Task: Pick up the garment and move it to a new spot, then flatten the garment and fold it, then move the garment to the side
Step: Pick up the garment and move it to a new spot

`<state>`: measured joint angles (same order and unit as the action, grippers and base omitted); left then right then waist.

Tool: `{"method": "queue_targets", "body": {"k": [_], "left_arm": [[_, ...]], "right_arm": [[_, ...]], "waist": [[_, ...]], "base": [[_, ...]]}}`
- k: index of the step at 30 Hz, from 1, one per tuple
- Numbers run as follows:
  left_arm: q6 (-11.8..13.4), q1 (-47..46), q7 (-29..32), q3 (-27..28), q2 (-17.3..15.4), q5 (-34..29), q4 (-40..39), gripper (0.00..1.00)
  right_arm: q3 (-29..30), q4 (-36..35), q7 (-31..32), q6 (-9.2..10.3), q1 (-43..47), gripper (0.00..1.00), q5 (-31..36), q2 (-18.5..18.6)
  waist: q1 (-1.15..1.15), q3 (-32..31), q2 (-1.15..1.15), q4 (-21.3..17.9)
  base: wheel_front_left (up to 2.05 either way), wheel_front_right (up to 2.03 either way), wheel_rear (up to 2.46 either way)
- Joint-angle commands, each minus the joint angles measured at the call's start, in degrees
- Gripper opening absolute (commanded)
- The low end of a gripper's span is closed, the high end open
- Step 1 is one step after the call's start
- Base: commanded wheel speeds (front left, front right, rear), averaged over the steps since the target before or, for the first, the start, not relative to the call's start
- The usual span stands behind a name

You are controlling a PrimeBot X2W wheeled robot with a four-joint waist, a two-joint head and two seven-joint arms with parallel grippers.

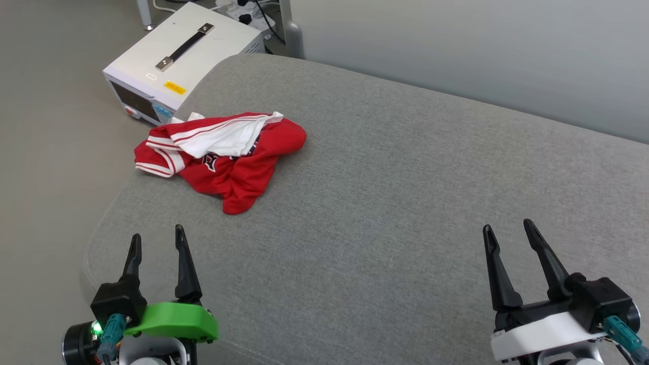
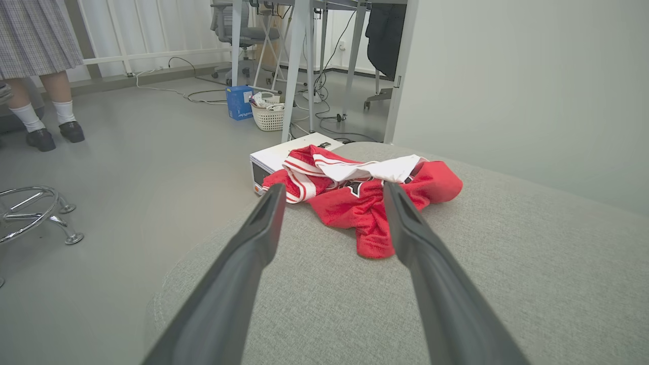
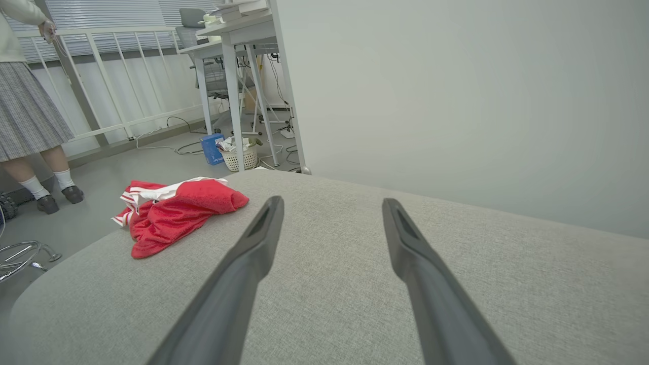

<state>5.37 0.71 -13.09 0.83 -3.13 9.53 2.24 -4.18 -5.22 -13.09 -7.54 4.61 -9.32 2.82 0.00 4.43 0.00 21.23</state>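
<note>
The garment (image 1: 228,157) is a red shirt with white sleeves and striped trim, lying crumpled near the far left corner of the grey padded surface (image 1: 405,203). My left gripper (image 1: 157,238) is open at the near left, well short of the garment and holding nothing. In the left wrist view the garment (image 2: 365,197) lies straight ahead beyond the open fingers (image 2: 253,253). At the near right my right gripper (image 1: 508,229) is open and empty, far from the garment. The right wrist view has the garment (image 3: 177,213) at the left.
A white box-shaped device with a handle (image 1: 182,61) stands on the floor just beyond the surface's left corner. A grey partition wall (image 1: 481,50) runs along the far edge. A person's legs (image 2: 45,121) stand on the floor at the left, near a metal stool base (image 2: 35,208).
</note>
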Motion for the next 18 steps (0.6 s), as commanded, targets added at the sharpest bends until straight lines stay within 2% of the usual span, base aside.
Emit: {"method": "queue_targets", "body": {"k": [1, 8, 12, 16, 18], "left_arm": [[0.5, -0.4, -0.6, 0.4, 0.2, 0.7, 0.1, 1.0], [0.7, -0.6, -1.4, 1.6, 0.2, 3.2, 0.9, 1.0], [-0.3, -1.9, -1.9, 3.3, 0.2, 5.0, 2.0, 1.0], [-3.9, -5.4, -1.9, 5.4, 0.1, 3.2, 4.0, 1.0], [-6.5, -8.9, -1.9, 6.6, -1.2, 2.4, 6.1, 1.0]], "right_arm": [[-0.1, -0.5, -0.7, 0.05, -0.1, 1.0, -0.4, 0.1], [-0.5, -0.9, -1.5, 0.05, -0.1, 1.0, -0.8, 0.1], [-1.0, -1.0, -1.9, 0.05, 0.0, 1.0, -1.3, 0.1], [-1.2, -1.2, -1.9, 0.05, -0.5, 1.0, -1.0, 0.1], [-1.5, -1.4, -1.9, 0.05, -1.0, 1.0, -0.9, 0.6]], "waist": [[0.0, 1.0, 0.0, 2.6], [0.0, 1.8, 0.0, 4.7], [0.0, 2.1, 0.0, 5.0], [0.0, 3.0, 0.0, 3.6], [0.0, 3.8, 0.0, 2.5]], "base": [[0.0, 0.0, 0.0], [0.0, 0.0, 0.0], [0.0, 0.0, 0.0], [0.0, 0.0, 0.0], [0.0, 0.0, 0.0]]}}
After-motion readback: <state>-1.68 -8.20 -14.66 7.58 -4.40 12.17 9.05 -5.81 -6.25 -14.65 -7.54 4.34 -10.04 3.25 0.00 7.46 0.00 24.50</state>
